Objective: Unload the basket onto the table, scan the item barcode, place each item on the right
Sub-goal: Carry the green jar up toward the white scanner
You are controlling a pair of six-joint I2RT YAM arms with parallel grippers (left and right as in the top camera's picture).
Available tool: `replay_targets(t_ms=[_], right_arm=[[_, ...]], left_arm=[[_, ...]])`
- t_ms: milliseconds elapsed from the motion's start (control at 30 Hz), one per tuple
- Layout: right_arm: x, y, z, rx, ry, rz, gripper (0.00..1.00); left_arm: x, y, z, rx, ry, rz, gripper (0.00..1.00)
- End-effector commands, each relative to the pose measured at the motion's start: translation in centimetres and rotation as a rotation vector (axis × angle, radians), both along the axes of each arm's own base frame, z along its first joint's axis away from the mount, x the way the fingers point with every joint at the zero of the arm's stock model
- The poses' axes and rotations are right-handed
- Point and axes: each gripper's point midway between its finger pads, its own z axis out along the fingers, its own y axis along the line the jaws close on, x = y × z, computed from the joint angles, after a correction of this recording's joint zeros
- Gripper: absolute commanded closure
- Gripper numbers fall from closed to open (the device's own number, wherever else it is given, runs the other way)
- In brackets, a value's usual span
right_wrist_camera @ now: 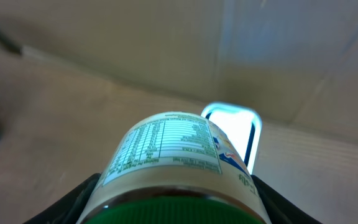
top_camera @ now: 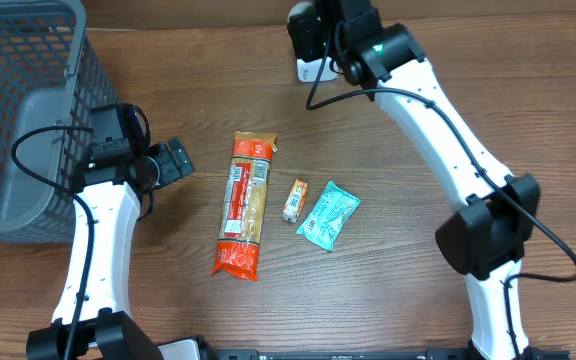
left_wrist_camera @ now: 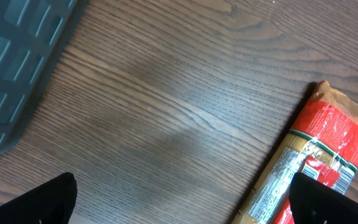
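A jar (right_wrist_camera: 166, 149) with a green lid and a white printed label fills the right wrist view. My right gripper (right_wrist_camera: 174, 202) is shut on it, one dark finger on each side. The jar points at a bright white object with a dark edge (right_wrist_camera: 232, 124) set against a cardboard wall. From overhead the right gripper (top_camera: 320, 40) is at the table's far edge, a white part (top_camera: 313, 70) showing just below it; the jar itself is hidden there. My left gripper (top_camera: 173, 160) hangs open over bare wood, left of a red pasta packet (top_camera: 245, 205). Nothing lies between the left gripper's (left_wrist_camera: 182, 208) fingers.
A grey mesh basket (top_camera: 18, 110) stands at the left, behind the left arm, and its wall (left_wrist_camera: 17, 56) shows in the left wrist view. The pasta packet's end (left_wrist_camera: 319, 162) lies beside the left gripper. A small orange packet (top_camera: 295, 200) and a teal pouch (top_camera: 329, 214) lie mid-table.
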Motion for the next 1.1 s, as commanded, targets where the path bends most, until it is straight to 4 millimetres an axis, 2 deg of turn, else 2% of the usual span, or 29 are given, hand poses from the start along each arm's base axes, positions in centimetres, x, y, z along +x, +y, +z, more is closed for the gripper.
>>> replay_targets(t_ms=[0,200,400,567,733,800,933,1067], right_arm=[[3.4,-1.1,-0.4,-0.033,-0.117,-0.095,0.96],[7.0,-0.4,-1.3,0.012,-0.249,-0.156,0.96],[9.9,-1.2,-2.1,0.061,-0.356,-0.213,0.96],[11.7,-2.2,-4.1,0.087,-0.388,-0.239,0.96],[12.7,-2.0,-7.3,0.095,-0.380,-0.217,0.96],[12.7,-1.7,-8.0,0.099,-0.378,-0.206,0.96],[12.8,-1.4,-7.9,0.118,-0.391,-0.196,0.96],[13.0,-1.4,-6.9,0.162,-0.423,-0.207,0.96]], left_arm=[[0.1,0.1,0.8,0.019,-0.018,-0.011,0.00],[0.1,0.1,0.8,0.019,-0.018,-0.011,0.00],[0.1,0.1,0.8,0.019,-0.018,-0.011,0.00],[0.1,0.1,0.8,0.019,-0.018,-0.011,0.00],[0.1,0.1,0.8,0.019,-0.018,-0.011,0.00],[0.1,0.1,0.8,0.019,-0.018,-0.011,0.00],[0.1,0.1,0.8,0.019,-0.018,-0.011,0.00],[0.1,0.1,0.8,0.019,-0.018,-0.011,0.00]])
